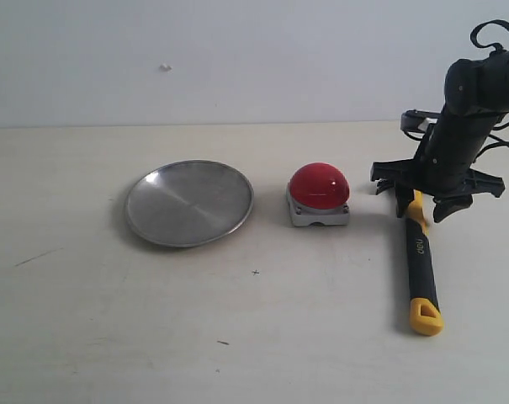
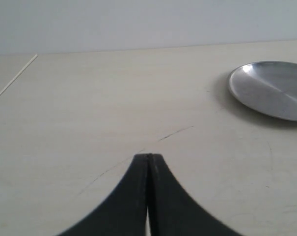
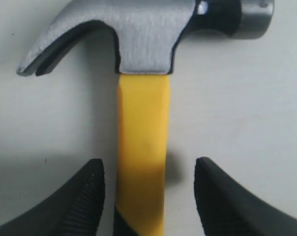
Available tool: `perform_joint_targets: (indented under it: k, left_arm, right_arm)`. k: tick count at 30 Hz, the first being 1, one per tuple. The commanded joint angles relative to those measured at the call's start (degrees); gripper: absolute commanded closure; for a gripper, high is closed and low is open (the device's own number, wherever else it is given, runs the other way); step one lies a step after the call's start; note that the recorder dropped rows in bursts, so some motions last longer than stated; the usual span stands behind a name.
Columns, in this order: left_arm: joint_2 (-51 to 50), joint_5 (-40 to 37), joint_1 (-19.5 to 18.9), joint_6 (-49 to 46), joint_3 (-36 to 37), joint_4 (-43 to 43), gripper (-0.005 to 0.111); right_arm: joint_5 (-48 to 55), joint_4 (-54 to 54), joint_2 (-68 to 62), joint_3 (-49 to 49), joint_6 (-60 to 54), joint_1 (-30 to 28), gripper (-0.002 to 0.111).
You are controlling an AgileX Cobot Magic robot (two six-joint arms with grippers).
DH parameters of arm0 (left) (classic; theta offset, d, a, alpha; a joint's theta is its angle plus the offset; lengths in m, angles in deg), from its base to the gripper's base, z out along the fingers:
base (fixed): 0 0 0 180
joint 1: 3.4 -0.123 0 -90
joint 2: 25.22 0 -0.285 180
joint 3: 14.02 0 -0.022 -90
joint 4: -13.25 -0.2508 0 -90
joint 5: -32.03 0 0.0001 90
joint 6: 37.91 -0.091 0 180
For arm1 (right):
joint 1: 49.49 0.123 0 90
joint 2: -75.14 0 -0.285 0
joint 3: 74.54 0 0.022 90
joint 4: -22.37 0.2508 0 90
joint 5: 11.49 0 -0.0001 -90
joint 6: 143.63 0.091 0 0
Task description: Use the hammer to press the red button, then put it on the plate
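The hammer (image 1: 421, 265) lies flat on the table at the right, yellow looped tip toward the front. My right gripper (image 1: 426, 202) hangs low over its upper handle, open, one finger on each side of the handle. The wrist view shows the steel head and yellow handle (image 3: 141, 128) between the spread fingers of the right gripper (image 3: 148, 169), with gaps on both sides. The red button (image 1: 319, 187) on its grey base stands left of the hammer. Further left rests the silver plate (image 1: 189, 203) (image 2: 271, 89). My left gripper (image 2: 148, 158) is shut on nothing, hovering over bare table.
The pale tabletop (image 1: 111, 320) runs back to a light wall. Faint scratch marks cross the table near the left gripper. Black cables trail from the right arm (image 1: 481, 84) at the right edge.
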Motion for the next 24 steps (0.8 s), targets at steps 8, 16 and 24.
perform_joint_targets:
  k: [8, 16, 24]
  left_arm:
    - [0.3, 0.2, -0.1, 0.2, 0.0, 0.2, 0.107]
    - [0.3, 0.2, -0.1, 0.2, 0.0, 0.2, 0.107]
    - [0.3, 0.2, -0.1, 0.2, 0.0, 0.2, 0.107]
  right_arm:
    - [-1.0, 0.8, -1.8, 0.5, 1.9, -0.2, 0.055]
    - [-0.3, 0.0, -2.0, 0.5, 1.9, -0.2, 0.063]
    - [-0.4, 0.1, -2.0, 0.5, -0.2, -0.2, 0.108]
